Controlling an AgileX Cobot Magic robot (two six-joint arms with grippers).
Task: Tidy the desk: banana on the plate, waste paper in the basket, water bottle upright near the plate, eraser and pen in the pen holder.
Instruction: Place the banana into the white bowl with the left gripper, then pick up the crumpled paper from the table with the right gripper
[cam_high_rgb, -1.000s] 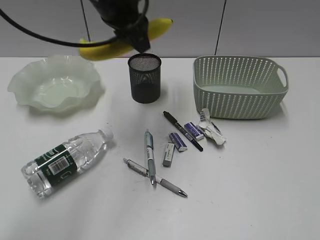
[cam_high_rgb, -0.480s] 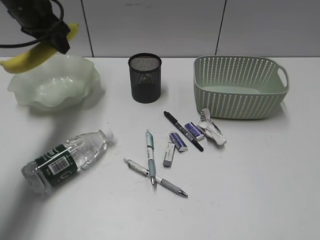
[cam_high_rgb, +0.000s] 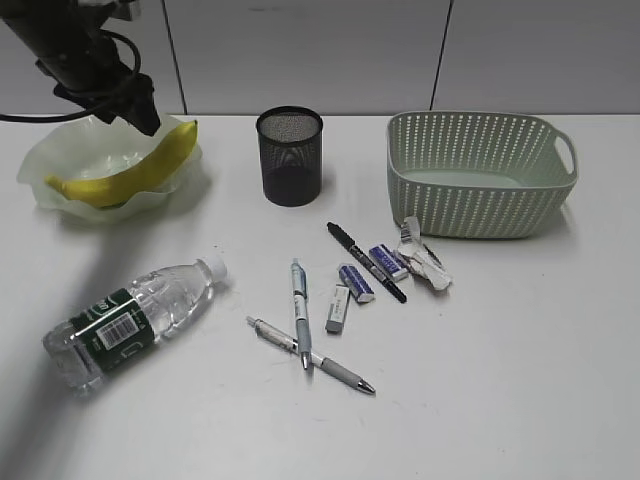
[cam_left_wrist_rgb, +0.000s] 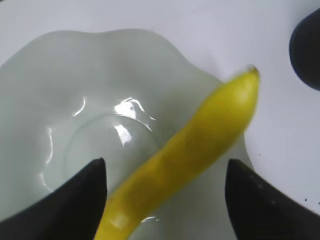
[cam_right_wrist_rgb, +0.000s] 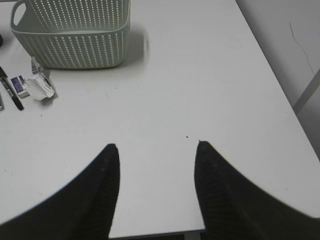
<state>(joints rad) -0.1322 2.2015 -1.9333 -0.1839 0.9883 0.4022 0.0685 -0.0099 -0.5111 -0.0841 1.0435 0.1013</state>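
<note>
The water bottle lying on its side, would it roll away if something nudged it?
Probably. The water bottle is round and lies flat on the smooth desk, so a sideways nudge would likely roll it. It looks nearly full, so fairly heavy; the clear plastic may be slippery.

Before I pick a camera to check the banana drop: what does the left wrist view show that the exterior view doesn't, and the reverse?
Clearer in the left wrist view: the left end effector, its fingers apart either side of the banana, not gripping it. Exterior only: the lying water bottle, basket, scattered pens, erasers and waste paper. Both: the banana lying across the plate, with the pen holder nearby.
</note>
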